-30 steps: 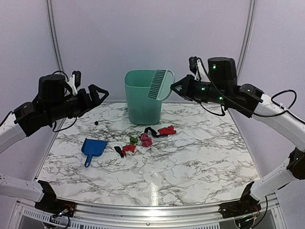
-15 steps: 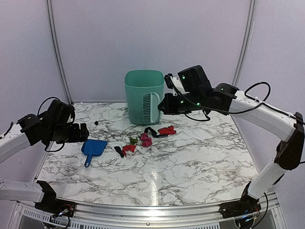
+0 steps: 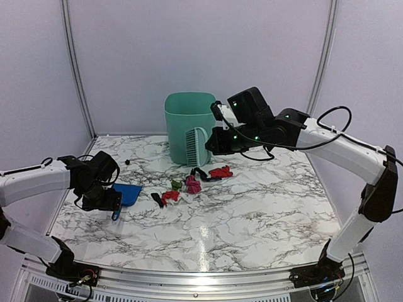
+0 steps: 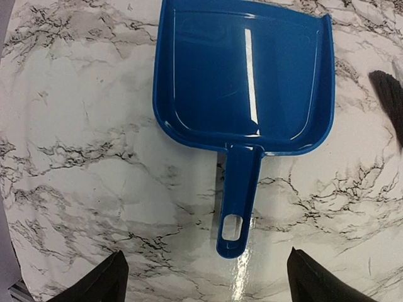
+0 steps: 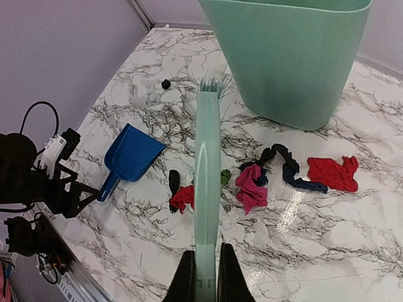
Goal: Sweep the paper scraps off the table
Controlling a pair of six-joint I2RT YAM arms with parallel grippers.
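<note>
1. No writing, label, brand name or number can be read in any view.
2. The blue dustpan (image 4: 245,82), green hand brush (image 5: 206,163) and green bin (image 3: 182,119) show plain plastic.
3. The table (image 3: 252,214) carries only grey veining.

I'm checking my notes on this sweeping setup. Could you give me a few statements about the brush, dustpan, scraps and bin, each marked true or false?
1. The right fingers are shut on the green brush. True.
2. The left fingers grip the blue dustpan. False: they stand open, one on each side of its handle's end, apart from it.
3. The dustpan holds paper scraps. False: it is empty; the scraps lie on the table.
4. The green bin stands upright. True.
</note>
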